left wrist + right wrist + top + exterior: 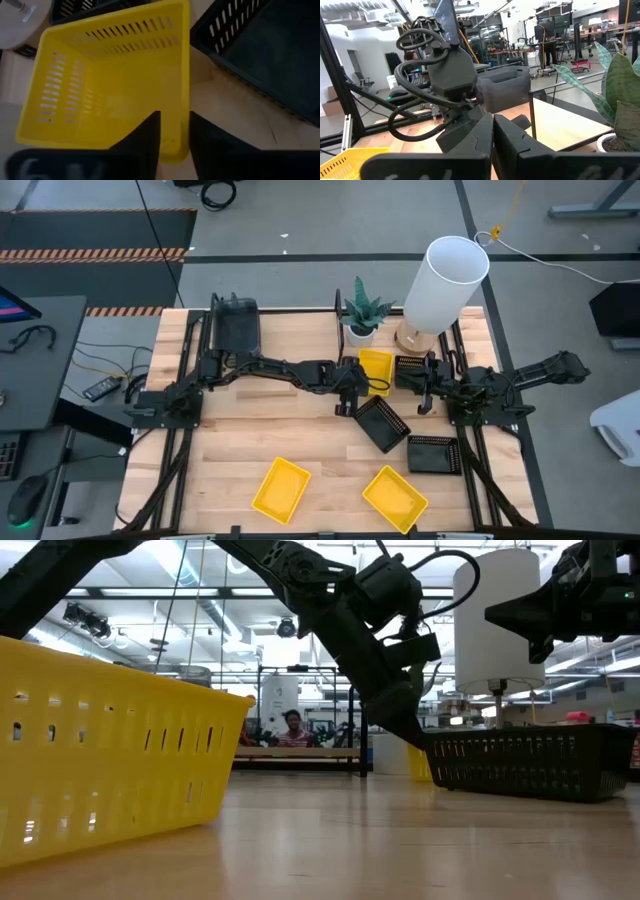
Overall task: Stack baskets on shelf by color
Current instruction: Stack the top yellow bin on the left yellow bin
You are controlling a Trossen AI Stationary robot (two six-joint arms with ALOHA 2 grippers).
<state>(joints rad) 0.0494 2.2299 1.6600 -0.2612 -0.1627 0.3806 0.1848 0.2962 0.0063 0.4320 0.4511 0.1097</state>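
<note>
My left gripper [352, 388] [174, 116] is closing on the side wall of a yellow basket [376, 370] [110, 85] in the middle of the table, one finger inside and one outside. A dark grey basket [382, 423] [270, 55] lies tilted just in front of it. Black mesh baskets [412, 370] sit at the right [432, 453] and near the lamp. Two more yellow baskets [281, 488] [395, 500] lie at the front. Dark grey baskets [236, 325] [502, 90] sit at the left end of the shelf [300, 325]. My right gripper [424, 398] [492, 120] is shut and empty, right of the yellow basket.
A potted plant [362, 315] and a tall white lamp [445, 280] stand on the shelf's right half. In the low view a yellow basket [100, 770] fills the left foreground and a black mesh basket [530, 760] stands at the right. A person [292, 728] sits far behind.
</note>
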